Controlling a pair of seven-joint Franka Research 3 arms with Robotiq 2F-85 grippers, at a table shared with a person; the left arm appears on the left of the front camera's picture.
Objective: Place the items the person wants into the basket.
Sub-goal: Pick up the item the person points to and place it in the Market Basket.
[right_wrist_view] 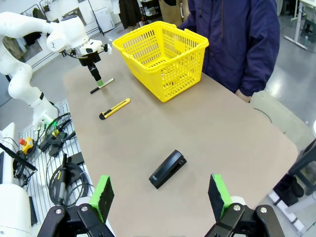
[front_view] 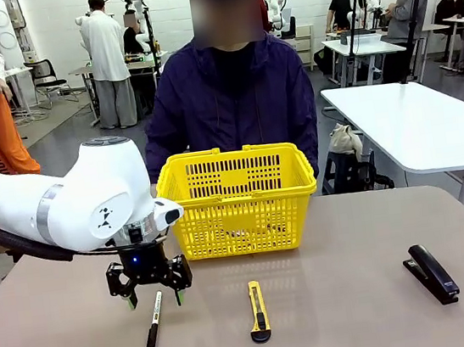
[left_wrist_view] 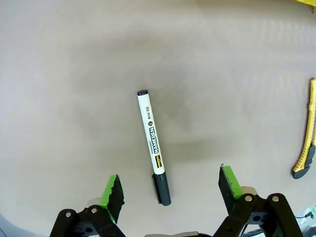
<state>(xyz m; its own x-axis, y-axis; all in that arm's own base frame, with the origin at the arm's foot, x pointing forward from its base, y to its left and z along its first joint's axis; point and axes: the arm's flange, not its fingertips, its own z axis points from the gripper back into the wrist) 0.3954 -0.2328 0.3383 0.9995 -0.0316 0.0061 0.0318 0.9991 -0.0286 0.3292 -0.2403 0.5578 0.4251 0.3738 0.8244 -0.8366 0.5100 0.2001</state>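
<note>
Left gripper (front_view: 155, 302) hangs wide open just over the black marker (front_view: 154, 320), which lies on the table (front_view: 342, 296) near the yellow basket (front_view: 237, 198); the marker's long axis crosses the line between the fingers (left_wrist_view: 112, 190), its dark end between them; the height above it is hard to judge; the right gripper (right_wrist_view: 160, 197), also open, is well apart.

Tan table (front_view: 343, 304) — yellow basket (front_view: 238, 220) standing far middle. Nearer row, left to right: marker (front_view: 154, 320), utility knife (front_view: 257, 310), stapler (front_view: 431, 273) — flat, well apart.
</note>
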